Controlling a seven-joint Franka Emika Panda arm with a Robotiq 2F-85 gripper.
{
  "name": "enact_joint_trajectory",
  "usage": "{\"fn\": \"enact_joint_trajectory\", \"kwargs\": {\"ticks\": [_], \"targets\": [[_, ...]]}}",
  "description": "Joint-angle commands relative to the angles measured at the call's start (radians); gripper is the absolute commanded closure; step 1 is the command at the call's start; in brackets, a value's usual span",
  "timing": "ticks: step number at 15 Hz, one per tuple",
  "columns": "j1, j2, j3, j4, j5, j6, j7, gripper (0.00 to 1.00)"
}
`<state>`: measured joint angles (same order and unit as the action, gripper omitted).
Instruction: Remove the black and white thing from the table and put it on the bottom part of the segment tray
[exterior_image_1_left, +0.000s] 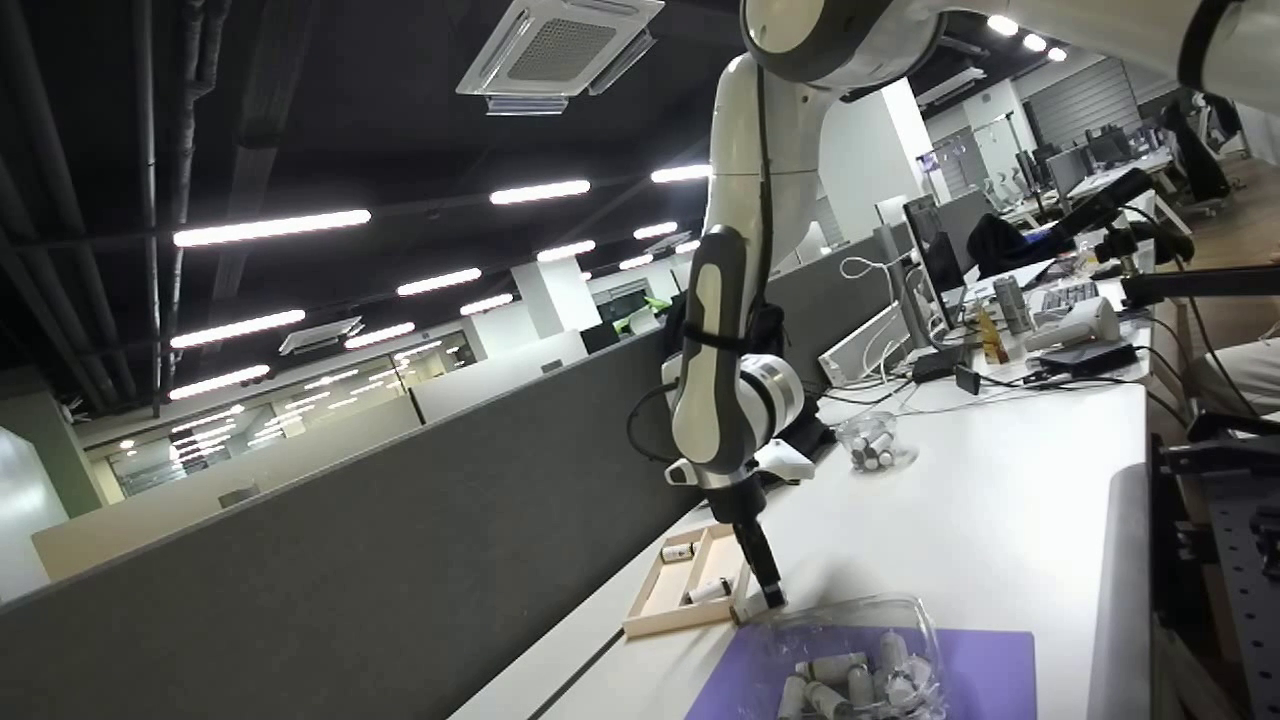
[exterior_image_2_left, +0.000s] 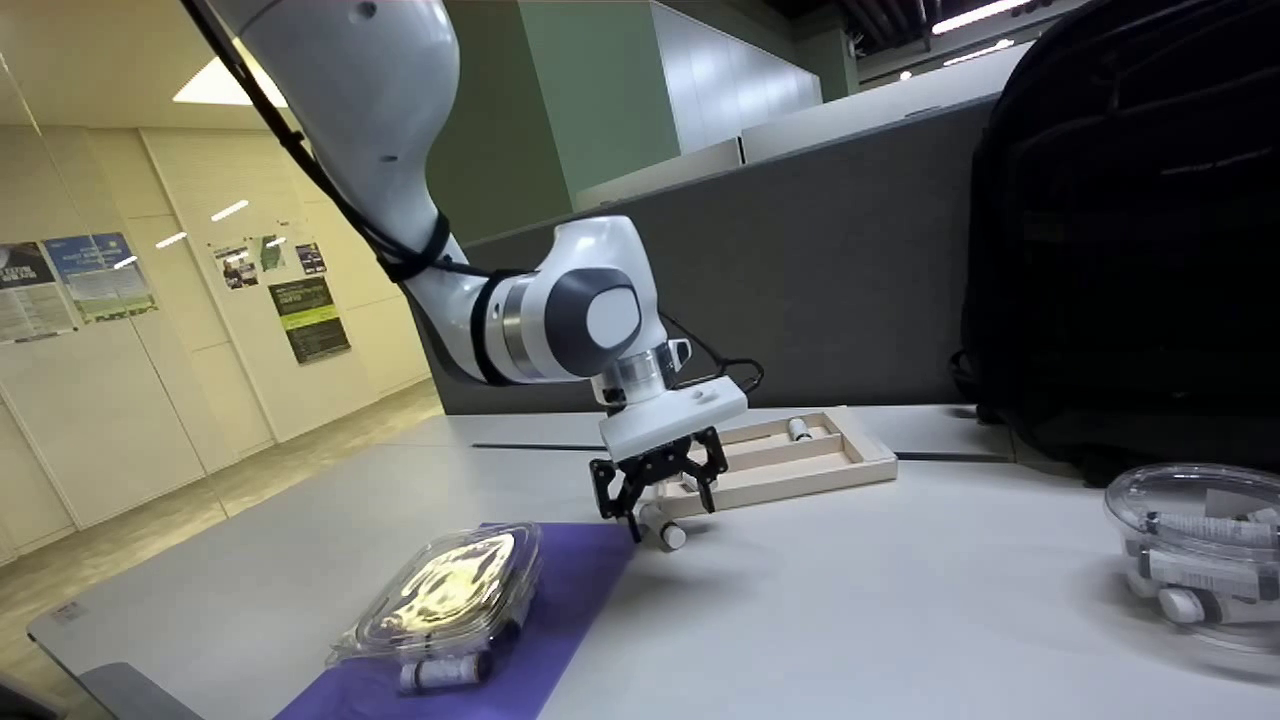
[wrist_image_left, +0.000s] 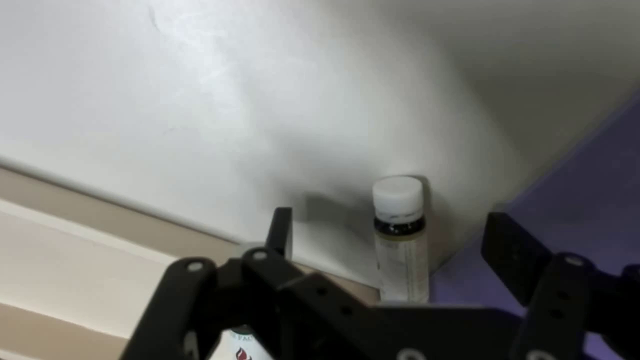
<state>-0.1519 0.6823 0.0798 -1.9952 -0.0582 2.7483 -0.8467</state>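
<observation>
Gripper (wrist_image_left: 390, 231) spread, white-capped vial (wrist_image_left: 402, 250) between jaws; if I close off-centre, it may roll against the divided wooden tray (exterior_image_2_left: 800, 487).

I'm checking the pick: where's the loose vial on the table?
In the wrist view, the vial is low, right of centre, framed by the open gripper, between the wooden tray and purple sheet.

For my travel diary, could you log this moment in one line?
white-capped vial: lying on table, beside segment tray | gripper: open, straddling it | grasp: not yet made
</observation>
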Motion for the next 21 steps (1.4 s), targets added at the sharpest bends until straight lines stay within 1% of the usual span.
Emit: {"fn": "enact_joint_trajectory", "kwargs": {"ticks": [1,3,5,6,7,8,10,12,16,19,21], "targets": [[-0.015,0.027,0.025,0.037,-0.028,0.013,0.008,0.33],[-0.018,0.035,0.035,0.045,-0.028,0.009,0.003,0.49],[-0.023,0.038,0.048,0.045,-0.026,0.003,-0.008,0.61],[-0.025,0.037,0.054,0.043,-0.025,0.002,-0.013,0.69],[-0.031,0.033,0.064,0.038,-0.022,0.001,-0.022,0.75],[-0.035,0.027,0.072,0.032,-0.02,0.002,-0.03,0.83],[-0.046,0.013,0.092,0.016,-0.014,0.005,-0.048,0.95],[-0.067,-0.002,0.122,0.0,-0.002,0.009,-0.073,0.93],[-0.113,-0.043,0.19,-0.026,0.034,0.006,-0.113,0.93],[-0.144,-0.048,0.222,0.012,0.103,0.0,-0.085,0.93],[-0.147,-0.042,0.21,0.056,0.151,-0.013,-0.061,0.93]]}}
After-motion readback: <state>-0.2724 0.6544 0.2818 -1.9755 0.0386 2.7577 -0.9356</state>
